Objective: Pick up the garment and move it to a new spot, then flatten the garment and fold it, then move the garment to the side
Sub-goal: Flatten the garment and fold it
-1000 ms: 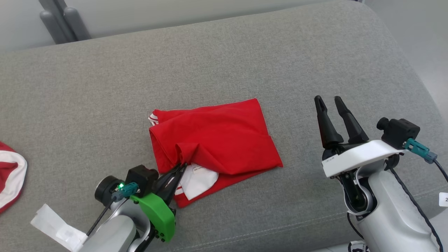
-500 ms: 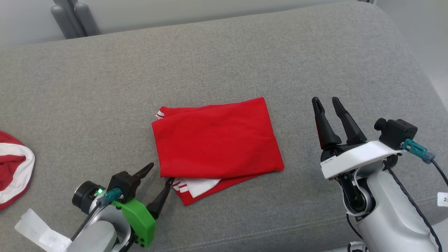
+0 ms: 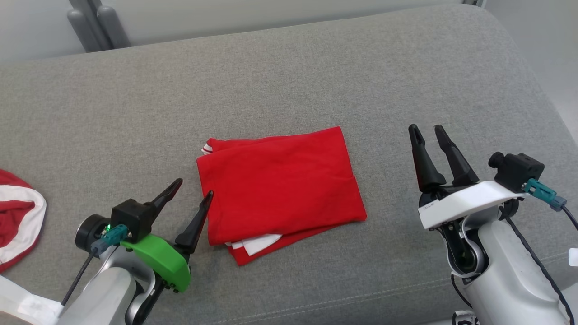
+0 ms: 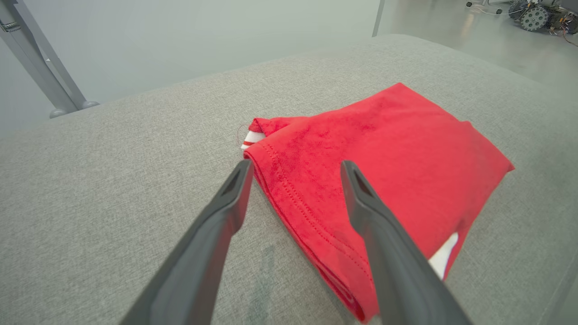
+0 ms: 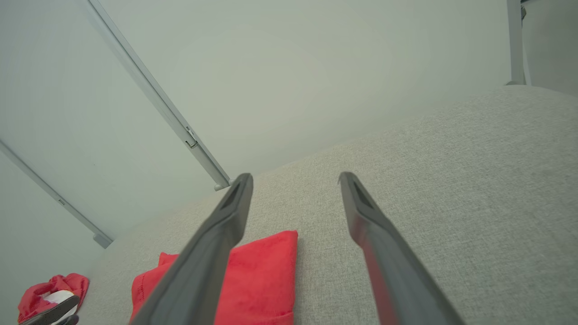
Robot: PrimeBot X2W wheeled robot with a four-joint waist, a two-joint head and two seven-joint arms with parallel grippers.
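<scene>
While the grey cushion (image 3: 289, 81) spans nearly the whole head view, the red garment (image 3: 280, 180) lies near its middle, folded into a rough rectangle and flat on the fabric. The right gripper (image 3: 425, 128) hovers to the garment's right, well clear of it, with its fingers spread and empty. The left gripper (image 3: 195, 188) stands at the garment's left edge with its jaws wide apart, gripping nothing. In the left wrist view one finger lies over the hem and the other over bare cushion, and I cannot tell whether either touches. At the cushion's far left edge sits a crumpled red-and-white cloth (image 3: 18, 216), well apart from the garment. A white strip (image 3: 257, 241) peeks from the garment's lower fold, and striped trim (image 3: 207, 148) shows at its upper left corner.
</scene>
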